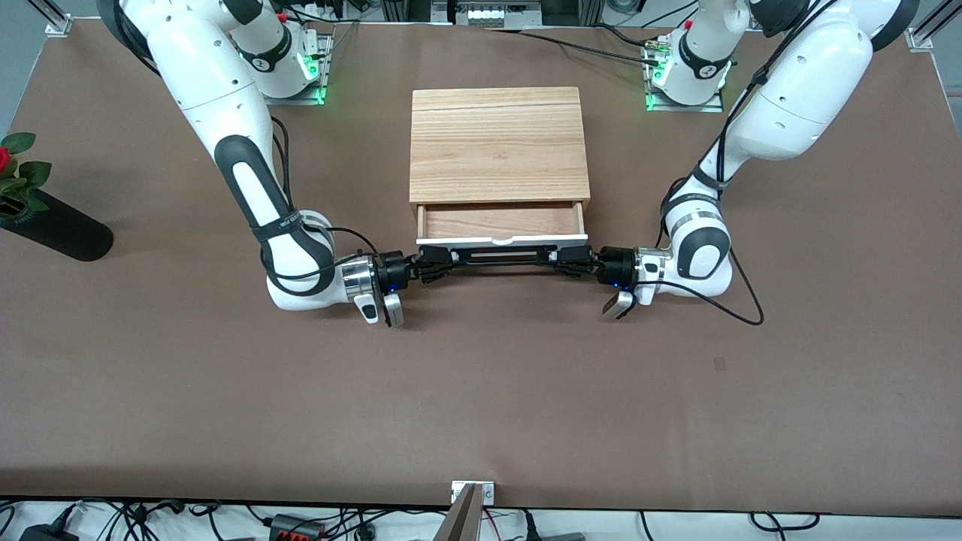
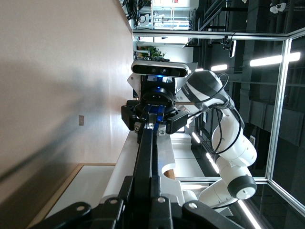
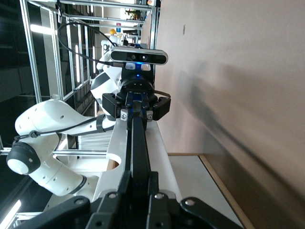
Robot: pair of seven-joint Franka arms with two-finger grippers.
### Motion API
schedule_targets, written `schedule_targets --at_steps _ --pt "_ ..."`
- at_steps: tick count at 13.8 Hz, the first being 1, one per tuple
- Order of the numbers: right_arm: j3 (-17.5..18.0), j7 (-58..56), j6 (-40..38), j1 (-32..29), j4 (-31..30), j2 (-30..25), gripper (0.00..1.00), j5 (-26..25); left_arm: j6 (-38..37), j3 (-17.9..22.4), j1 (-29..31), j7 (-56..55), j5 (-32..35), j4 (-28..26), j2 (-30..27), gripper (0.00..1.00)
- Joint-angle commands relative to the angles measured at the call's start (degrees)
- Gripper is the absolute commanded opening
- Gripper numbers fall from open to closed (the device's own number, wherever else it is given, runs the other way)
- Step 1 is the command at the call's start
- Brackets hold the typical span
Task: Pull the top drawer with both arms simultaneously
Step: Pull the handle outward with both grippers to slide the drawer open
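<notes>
So the top drawer (image 1: 502,223) is partway out of the wooden cabinet (image 1: 499,144) in the middle of the table (image 1: 481,391), sliding toward the front camera. You can see the reddish-brown inside and the white front panel, with the long black bar handle (image 1: 501,256) running along the front of it.

Both arms are on that handle, one at each end. The right gripper (image 1: 443,263) comes in low from the right arm's end of the table and has its fingers pinched on its end of the bar. The left gripper (image 1: 560,262) does the same from the left arm's end, fingers clamped on the bar too. In each wrist view the bar runs straight from that arm's own gripper to the other gripper clamped at the bar's other end.

There's also a black vase (image 1: 56,225) with a red rose (image 1: 6,161), standing near the table edge at the right arm's end, well apart from the cabinet.
</notes>
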Motion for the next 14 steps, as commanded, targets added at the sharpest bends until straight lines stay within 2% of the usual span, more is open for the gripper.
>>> schedule_targets --at_steps 1,4,5,6,7,9,10,11,12,14 --pt "0.14 -0.36 0.35 -1.28 0.67 0.11 0.08 1.31 -0.26 1.61 -0.2 -1.02 -0.35 2.15 1.18 0.01" --pt "0.14 -0.19 1.66 -1.28 0.75 0.11 0.08 1.4 -0.26 1.7 -0.11 -1.02 -0.35 2.15 1.27 0.01" --pt "0.14 -0.19 1.76 -1.19 0.75 0.11 0.08 1.4 -0.26 1.7 -0.11 -1.02 -0.35 2.15 1.27 0.13" --pt "0.14 -0.19 1.76 -1.19 0.75 0.11 0.08 1.4 -0.26 1.61 -0.19 -1.19 -0.35 2.06 1.27 0.52" --pt "0.14 -0.19 1.76 -1.19 0.75 0.11 0.1 1.4 -0.26 1.61 -0.11 -1.19 -0.35 1.63 1.27 1.0" --pt "0.14 -0.28 1.58 -1.37 0.75 0.11 0.3 1.22 -0.26 1.61 -0.19 -1.19 -0.35 1.45 1.27 1.0" --pt "0.05 -0.28 1.5 -1.37 0.75 0.11 0.65 1.05 -0.26 1.61 -0.2 -1.19 -0.35 1.45 1.18 1.0" --pt "0.05 -0.36 1.49 -1.46 0.93 0.11 0.81 1.04 -0.26 1.61 -0.11 -1.19 -0.35 1.45 1.09 1.0" --pt "0.05 -0.28 1.58 -1.54 1.63 0.11 0.89 1.04 -0.26 1.61 -0.11 -1.19 -0.26 1.45 1.09 1.0" --pt "-0.04 0.69 1.67 -2.07 3.12 0.11 0.93 1.04 -0.26 1.7 0.07 -1.28 -0.26 1.45 1.01 1.0"
